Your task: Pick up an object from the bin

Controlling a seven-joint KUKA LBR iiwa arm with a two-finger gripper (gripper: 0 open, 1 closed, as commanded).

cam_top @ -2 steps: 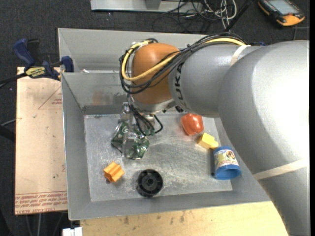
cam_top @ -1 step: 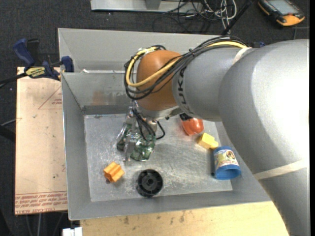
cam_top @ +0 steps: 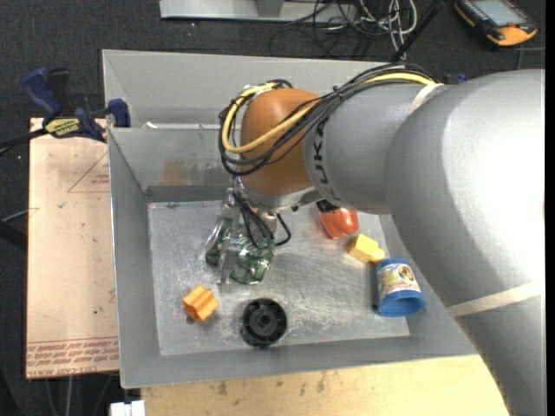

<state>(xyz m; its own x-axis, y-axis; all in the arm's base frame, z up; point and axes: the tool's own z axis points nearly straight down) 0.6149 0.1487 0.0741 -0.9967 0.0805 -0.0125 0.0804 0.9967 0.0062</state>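
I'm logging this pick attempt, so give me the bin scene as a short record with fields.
arm end: tool down near the floor of the bin, left of centre
at tool: greenish clear thing
held: cannot tell
front left: orange block
front centre: black ribbed disc
right side: yellow block, blue canister
by the arm: orange-red thing

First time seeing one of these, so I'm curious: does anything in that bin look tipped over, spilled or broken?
Only the small blue can at the right of the bin: it lies on its side. The orange block, black round piece and yellow block just lie loose. Nothing looks spilled or broken.
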